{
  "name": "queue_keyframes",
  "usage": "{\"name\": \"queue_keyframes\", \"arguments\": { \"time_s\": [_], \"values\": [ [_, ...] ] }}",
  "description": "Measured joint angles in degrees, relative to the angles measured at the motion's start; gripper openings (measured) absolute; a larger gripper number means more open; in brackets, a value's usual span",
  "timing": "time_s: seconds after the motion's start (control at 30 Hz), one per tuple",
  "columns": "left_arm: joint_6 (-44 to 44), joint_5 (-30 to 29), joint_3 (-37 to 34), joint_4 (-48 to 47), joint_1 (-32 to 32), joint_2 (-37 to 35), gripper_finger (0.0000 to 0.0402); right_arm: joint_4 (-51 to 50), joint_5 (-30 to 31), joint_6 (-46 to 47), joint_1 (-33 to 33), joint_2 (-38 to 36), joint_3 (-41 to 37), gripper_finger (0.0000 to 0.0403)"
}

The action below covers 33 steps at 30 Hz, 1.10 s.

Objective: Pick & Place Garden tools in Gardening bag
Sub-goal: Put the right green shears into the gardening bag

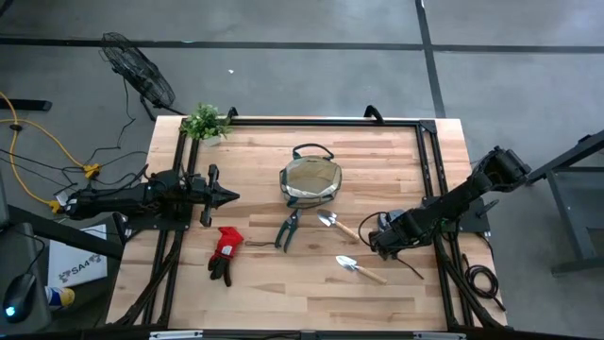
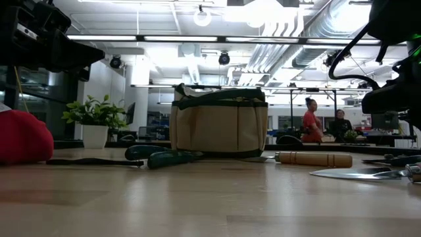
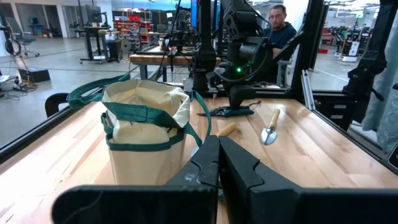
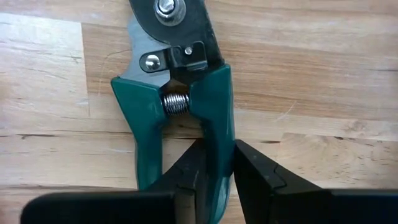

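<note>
- The pruning shears (image 4: pixel 177 99) run off the right wrist view's edge, blade tips unseen.
- From above, the shears under the right gripper (image 1: pixel 381 238) are hidden by the arm.
- In the low view, the red glove (image 2: pixel 23 137) and one trowel handle are cut by the edges.

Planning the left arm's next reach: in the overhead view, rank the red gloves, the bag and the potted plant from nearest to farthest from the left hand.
1. Red gloves: just in front of the left hand, toward the near edge.
2. Bag: table centre, toward the right arm.
3. Potted plant: far left corner; nearly as far as the bag, so 2 and 3 are close.
</note>
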Motion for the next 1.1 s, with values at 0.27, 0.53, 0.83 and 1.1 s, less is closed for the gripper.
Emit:
{"name": "queue_keyframes", "arguments": {
  "time_s": [0.27, 0.53, 0.83, 1.1],
  "values": [
    [0.0, 0.0, 0.0, 0.0, 0.0, 0.0, 0.0001, -0.1, -0.2, -2.3, -0.7, -0.2, 0.0, 0.0043],
    [0.0, 0.0, 0.0, 0.0, 0.0, 0.0, 0.0001, -0.6, 1.1, -3.4, -0.7, -2.8, -0.3, 0.0041],
    [0.0, 0.0, 0.0, 0.0, 0.0, 0.0, 0.0001, -2.7, 1.5, -6.2, -0.8, -4.5, -0.3, 0.0041],
    [0.0, 0.0, 0.0, 0.0, 0.0, 0.0, 0.0001, -2.8, 1.9, -9.1, -1.8, -7.4, -0.2, 0.0041]
  ]
}}
